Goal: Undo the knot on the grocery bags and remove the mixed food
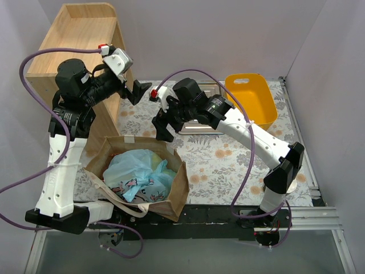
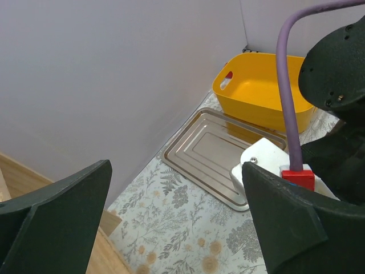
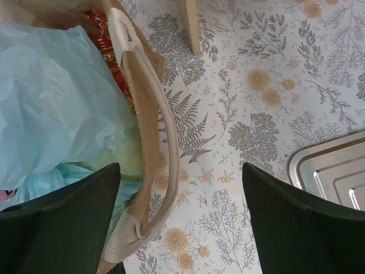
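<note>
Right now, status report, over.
Left gripper open, raised by shelf. Right gripper open, over rim of paper carrier. Blue bag inside, untouched. Nothing blocking it.

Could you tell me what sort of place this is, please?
Probably a robot test cell, not a home: plain grey partition walls, a floral tablecloth, and two arms bolted along the near edge.

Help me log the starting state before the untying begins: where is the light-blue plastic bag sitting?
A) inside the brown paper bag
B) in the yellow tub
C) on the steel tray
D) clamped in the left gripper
A: the top view shows the light-blue plastic bag sitting within the walls of the brown paper bag, with no gripper on it.
</note>
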Robot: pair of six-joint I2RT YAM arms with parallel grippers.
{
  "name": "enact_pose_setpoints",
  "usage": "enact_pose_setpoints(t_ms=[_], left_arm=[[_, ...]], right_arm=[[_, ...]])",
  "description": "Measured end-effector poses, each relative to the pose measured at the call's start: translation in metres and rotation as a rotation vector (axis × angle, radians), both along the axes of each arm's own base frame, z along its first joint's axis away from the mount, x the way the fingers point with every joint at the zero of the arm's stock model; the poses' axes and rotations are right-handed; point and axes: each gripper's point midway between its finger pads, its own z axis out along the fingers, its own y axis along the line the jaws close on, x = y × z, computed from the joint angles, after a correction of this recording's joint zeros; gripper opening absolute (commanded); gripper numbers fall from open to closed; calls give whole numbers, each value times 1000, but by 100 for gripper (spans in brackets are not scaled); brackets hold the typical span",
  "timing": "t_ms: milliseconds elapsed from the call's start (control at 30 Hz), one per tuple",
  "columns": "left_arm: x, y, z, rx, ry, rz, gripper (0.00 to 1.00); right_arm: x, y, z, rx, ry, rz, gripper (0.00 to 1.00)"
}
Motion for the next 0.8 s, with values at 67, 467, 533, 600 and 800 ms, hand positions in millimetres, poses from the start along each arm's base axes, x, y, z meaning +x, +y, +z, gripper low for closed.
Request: enact_pose_setpoints(t_ms=[67, 467, 533, 600, 800], left_arm=[[1, -1, 1, -10, -7, -2, 98], [3, -1, -34, -33, 143, 19, 98], [2, -3, -41, -53, 185, 14, 98], [0, -5, -47, -69, 229, 8, 98], [-7, -13, -69, -71, 349, -42, 98]], right_arm=[[-7, 2, -3, -6, 16, 26, 95], [-42, -24, -51, -118, 140, 122, 50], [-48, -37, -70, -175, 167, 111, 21], [-51, -48, -79, -209, 163, 98, 1], [-53, -88, -74, -271, -9, 93, 1]])
